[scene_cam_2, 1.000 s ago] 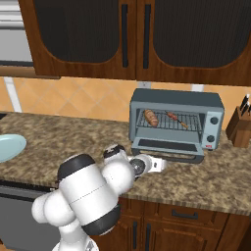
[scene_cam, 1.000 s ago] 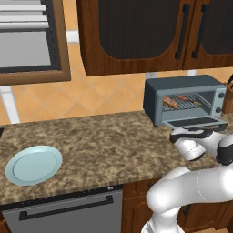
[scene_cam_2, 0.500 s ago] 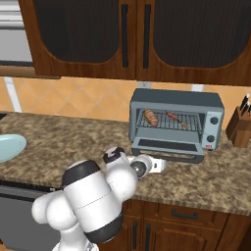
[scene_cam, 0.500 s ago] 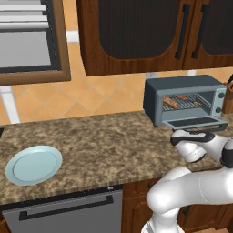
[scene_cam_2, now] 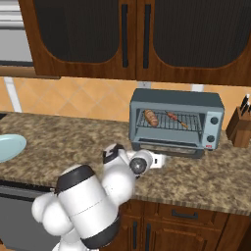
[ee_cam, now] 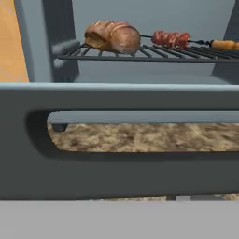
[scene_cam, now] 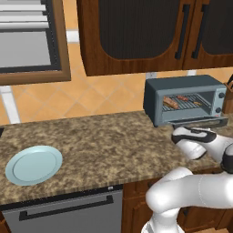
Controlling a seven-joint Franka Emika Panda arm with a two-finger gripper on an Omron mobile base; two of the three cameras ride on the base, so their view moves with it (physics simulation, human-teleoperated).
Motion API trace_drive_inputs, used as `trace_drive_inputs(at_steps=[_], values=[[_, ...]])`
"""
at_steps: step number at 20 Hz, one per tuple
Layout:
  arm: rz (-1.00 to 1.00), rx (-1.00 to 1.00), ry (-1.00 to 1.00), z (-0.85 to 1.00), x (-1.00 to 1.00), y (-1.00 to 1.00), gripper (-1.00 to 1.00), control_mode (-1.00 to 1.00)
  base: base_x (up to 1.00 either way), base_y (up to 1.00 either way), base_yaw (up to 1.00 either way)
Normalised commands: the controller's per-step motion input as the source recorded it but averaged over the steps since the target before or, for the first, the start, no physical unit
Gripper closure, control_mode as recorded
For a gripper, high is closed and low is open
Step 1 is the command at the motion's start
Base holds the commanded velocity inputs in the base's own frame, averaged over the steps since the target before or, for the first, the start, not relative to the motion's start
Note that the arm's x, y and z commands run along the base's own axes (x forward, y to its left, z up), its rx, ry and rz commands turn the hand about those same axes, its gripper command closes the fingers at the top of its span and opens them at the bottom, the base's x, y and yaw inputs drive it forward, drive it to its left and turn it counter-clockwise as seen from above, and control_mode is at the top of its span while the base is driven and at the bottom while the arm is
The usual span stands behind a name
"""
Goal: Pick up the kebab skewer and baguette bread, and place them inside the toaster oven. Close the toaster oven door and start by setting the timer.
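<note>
One granite counter [scene_cam: 95,145], speckled brown, running left to right below dark wood wall cabinets [scene_cam_2: 127,37]. One toaster oven [scene_cam_2: 175,122], grey-blue, at the far right of the counter against the tiled wall; toaster oven door [ee_cam: 119,140] dropped open toward the near side, its bar handle across the hand view. One robot hand [scene_cam_2: 158,160], white, low over the counter just near of the open door; fingers set wide apart, nothing between them. One knife block [scene_cam_2: 239,128], right of the oven. One plate [scene_cam: 33,164], pale blue, far left on the counter, well apart from the oven. One baguette bread [ee_cam: 113,36], on the left of the wire rack inside the oven. One kebab skewer [ee_cam: 189,40], on the same rack, right of the loaf.
</note>
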Motion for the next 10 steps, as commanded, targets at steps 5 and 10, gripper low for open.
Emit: trace_drive_inputs(at_steps=[5,10], values=[[0.0,0.0,0.06,1.0,0.38,-0.16,-1.0,-1.0,0.0,0.0,0.0],[0.0,0.0,0.11,1.0,0.41,-0.1,-1.0,-1.0,0.0,0.0,0.0]])
